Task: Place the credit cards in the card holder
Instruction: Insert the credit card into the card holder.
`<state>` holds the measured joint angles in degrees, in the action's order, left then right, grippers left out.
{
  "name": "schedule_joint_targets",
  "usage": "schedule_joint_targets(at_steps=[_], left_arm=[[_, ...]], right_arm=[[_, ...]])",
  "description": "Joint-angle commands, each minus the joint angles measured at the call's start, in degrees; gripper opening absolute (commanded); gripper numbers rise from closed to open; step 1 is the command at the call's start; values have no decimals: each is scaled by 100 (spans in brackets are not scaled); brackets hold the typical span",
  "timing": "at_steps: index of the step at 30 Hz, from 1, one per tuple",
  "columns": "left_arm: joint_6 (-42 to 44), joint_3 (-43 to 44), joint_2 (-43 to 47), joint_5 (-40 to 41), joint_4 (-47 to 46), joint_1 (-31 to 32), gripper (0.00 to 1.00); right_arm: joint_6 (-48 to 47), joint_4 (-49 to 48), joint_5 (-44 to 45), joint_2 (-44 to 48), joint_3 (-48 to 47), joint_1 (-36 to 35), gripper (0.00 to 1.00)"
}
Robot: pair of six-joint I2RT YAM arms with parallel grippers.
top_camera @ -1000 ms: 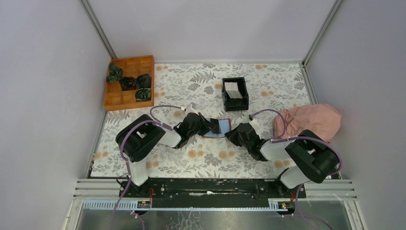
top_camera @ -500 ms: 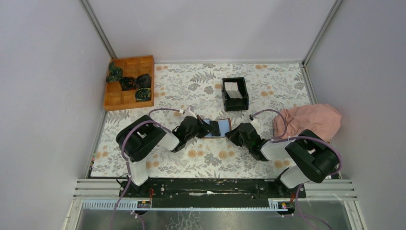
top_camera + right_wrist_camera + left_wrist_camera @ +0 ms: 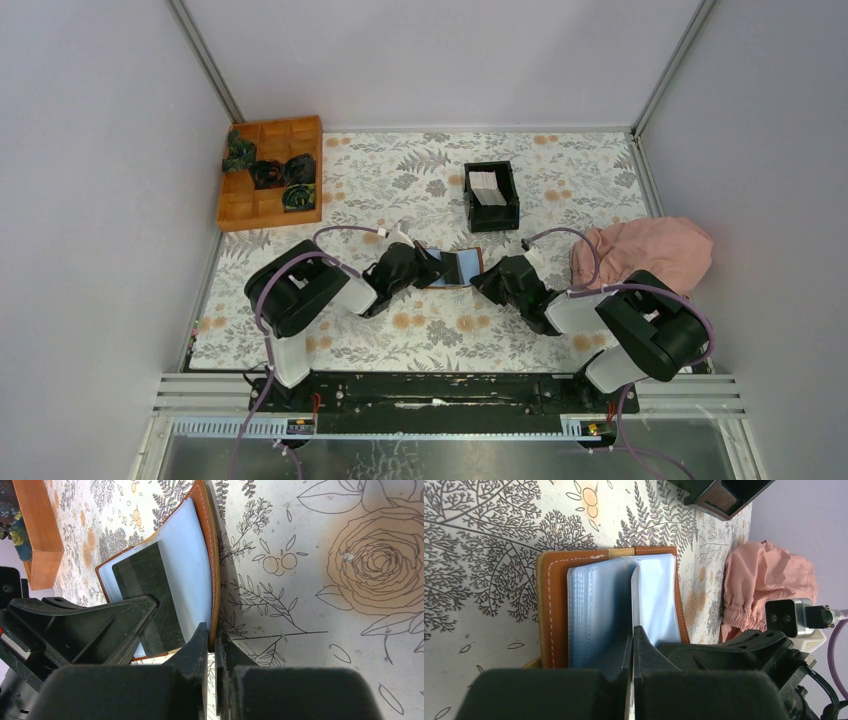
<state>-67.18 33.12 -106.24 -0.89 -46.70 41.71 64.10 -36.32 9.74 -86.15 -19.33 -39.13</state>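
- Top view: over the last second my left tool (image 3: 428,267) draws back a little toward its own side. More of the card holder (image 3: 462,268) and its pale blue sleeves shows as a result. My right tool (image 3: 486,276) hardly shifts. The holder lies open on the worktop (image 3: 400,190), between the two tools and near the middle.
- I read this as the holder being spread to a sleeve, not yet filled. The other credit cards (image 3: 484,186) sit in the black box (image 3: 494,221) beyond it, and my left tool holds a dark one at the holder.
- The holder's open face points up. Its spine seems to run from my side toward the far wall, so the opened long axis lies left to right, tool to tool.
- Left wrist: the left tool's jaws are pressed together on a thin card. The card stands on edge above the stack, with brown cover showing on both sides.
- Right wrist: the right tool is nearly closed, pinching the stitched edge of the cover, which curls up off the worktop. The dark card is held at the facing sleeve.
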Motion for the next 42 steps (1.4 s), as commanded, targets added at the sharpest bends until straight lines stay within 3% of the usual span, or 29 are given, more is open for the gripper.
schedule_joint_targets(at_steps=[1, 21, 30, 42], left_arm=[[156, -74, -179, -91, 672, 186, 0], [152, 179, -691, -217, 647, 346, 0], [135, 269, -756, 7, 1082, 346, 0], [142, 359, -680, 272, 1577, 355, 0]], right_arm=[[-149, 217, -127, -110, -31, 56, 0], [-273, 77, -608, -428, -88, 108, 0], [-810, 854, -234, 286, -58, 108, 44], [-1545, 2260, 693, 1364, -323, 108, 50]])
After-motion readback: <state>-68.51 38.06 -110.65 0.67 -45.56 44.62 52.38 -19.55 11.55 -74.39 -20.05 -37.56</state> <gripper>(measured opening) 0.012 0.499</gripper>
